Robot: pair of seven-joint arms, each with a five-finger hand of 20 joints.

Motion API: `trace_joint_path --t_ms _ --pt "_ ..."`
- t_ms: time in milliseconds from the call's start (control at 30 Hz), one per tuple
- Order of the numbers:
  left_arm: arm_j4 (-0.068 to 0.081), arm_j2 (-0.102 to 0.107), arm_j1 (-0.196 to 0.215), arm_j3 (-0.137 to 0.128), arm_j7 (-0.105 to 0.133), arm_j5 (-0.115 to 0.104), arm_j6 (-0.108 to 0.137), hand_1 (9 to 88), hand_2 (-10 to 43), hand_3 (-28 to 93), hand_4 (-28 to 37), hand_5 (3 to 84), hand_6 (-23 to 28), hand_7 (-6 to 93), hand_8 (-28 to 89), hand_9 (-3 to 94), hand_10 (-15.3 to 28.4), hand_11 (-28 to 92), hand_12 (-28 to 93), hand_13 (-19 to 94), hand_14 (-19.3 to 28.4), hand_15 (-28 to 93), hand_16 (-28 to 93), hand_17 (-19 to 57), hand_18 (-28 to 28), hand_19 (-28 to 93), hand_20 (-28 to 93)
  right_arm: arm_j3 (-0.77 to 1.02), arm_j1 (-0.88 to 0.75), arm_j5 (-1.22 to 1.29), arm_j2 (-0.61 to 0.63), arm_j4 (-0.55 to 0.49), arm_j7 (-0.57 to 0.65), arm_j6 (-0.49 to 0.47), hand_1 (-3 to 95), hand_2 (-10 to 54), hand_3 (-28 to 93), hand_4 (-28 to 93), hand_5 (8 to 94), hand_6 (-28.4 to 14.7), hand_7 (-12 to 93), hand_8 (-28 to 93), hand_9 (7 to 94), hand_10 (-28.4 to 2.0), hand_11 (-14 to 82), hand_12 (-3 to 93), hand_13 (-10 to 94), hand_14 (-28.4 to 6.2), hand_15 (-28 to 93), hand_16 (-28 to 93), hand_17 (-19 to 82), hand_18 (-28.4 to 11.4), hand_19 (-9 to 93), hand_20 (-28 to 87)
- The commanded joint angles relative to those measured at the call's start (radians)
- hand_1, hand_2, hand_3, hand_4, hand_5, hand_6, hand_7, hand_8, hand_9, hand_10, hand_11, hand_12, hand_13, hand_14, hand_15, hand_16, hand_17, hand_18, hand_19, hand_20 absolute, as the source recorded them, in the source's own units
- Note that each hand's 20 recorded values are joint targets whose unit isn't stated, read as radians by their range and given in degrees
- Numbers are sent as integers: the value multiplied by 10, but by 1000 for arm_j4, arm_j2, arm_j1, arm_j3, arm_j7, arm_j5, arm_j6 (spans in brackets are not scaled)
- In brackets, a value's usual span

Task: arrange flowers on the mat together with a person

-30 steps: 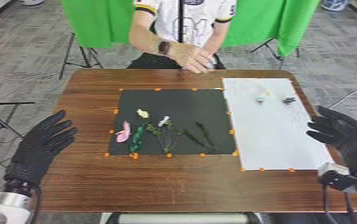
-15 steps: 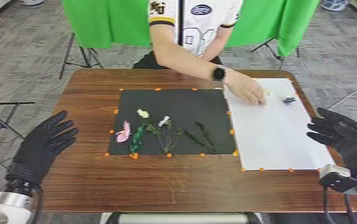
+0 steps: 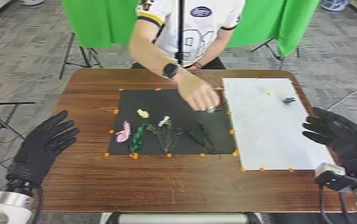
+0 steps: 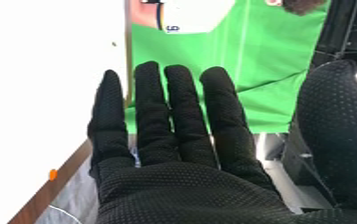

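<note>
Well along, judging by the dark mat (image 3: pixel 139 100): already set with a pink flower (image 3: pixel 123 132) near the left edge, a green stem (image 3: pixel 137 140) close beside, a pale yellow flower (image 3: pixel 142 113) farther up, a white flower (image 3: pixel 164 121) at the middle, and dark green sprigs (image 3: pixel 205 134) to the right. Small and slender, mostly laid lengthwise, with bare space toward the far right. Crossed there by the person's hand (image 3: pixel 197 93), with something pale at the fingertips, too small to name; perhaps being placed. Probably need yet to bring over the small dark piece (image 3: pixel 288 100) from the far part of the white sheet (image 3: pixel 281 135). Farther out, at either side of the brown counter (image 3: pixel 170 185), framed by the left robot hand (image 3: pixel 41 145) and right robot hand (image 3: pixel 336 132), both wide and holding nothing.
</note>
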Motion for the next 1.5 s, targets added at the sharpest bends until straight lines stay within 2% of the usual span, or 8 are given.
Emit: trace_joint_path --t_ms 33,500,767,1133,1300,1367,1433,1500 --pt "0 -5 25 4 2 0 4 261 -4 704 -180 290 24 207 -99 260 117 225 180 219 146 328 10 -80 213 465 79 -14 16 -14 5 4 14 -9 182 -2 874 -232 417 -38 172 -102 414 -144 142 233 321 -120 271 258 97 -202 482 263" --pt "-1 -4 25 -3 -4 -1 6 261 -2 702 -178 290 24 205 -97 260 116 224 180 219 145 326 10 -79 213 465 79 -64 51 -25 27 7 25 41 183 -2 875 -232 418 -38 173 -102 415 -144 143 233 322 -120 274 254 96 -202 482 262" --pt "-2 1 25 -5 0 -2 8 261 -3 702 -179 290 24 205 -97 260 116 224 182 219 146 326 11 -79 213 465 79 -88 96 -326 118 11 65 -7 163 14 857 -244 440 -46 172 -103 449 -147 176 240 353 -128 394 241 112 -208 557 311" --pt "-6 3 30 -14 -4 0 9 260 -2 701 -178 289 24 202 -96 260 115 221 181 219 146 326 11 -79 212 464 79 -170 201 -645 281 49 56 -66 147 29 856 -252 456 -37 188 -109 451 -145 186 241 344 -119 385 215 105 -207 529 305" --pt "-6 0 29 -13 -7 3 9 260 -2 701 -177 289 23 202 -95 260 116 221 182 219 145 324 11 -79 213 464 79 -196 228 -562 300 94 54 49 155 22 866 -249 450 -36 193 -112 442 -142 187 243 343 -116 384 219 105 -208 528 308" --pt "-6 5 31 -12 -4 0 12 260 -3 701 -177 289 23 202 -95 260 116 222 182 218 145 324 11 -79 213 464 79 -274 260 -608 343 126 64 261 187 -4 880 -251 457 -32 211 -122 459 -136 202 238 370 -110 400 218 122 -204 545 316" --pt "-8 9 37 -13 0 -2 16 260 -3 702 -177 289 24 201 -95 260 116 221 182 219 145 324 12 -80 213 464 79 -359 308 -718 385 165 109 456 248 -29 869 -262 514 -19 251 -145 537 -122 245 225 460 -98 443 204 175 -190 606 340" --pt "-10 10 43 -15 3 -4 19 261 -2 700 -178 289 24 201 -95 260 116 221 182 219 145 324 12 -80 213 464 79 -436 369 -889 424 221 171 573 301 -70 860 -275 560 3 296 -162 595 -108 284 228 535 -85 496 199 222 -175 665 363"
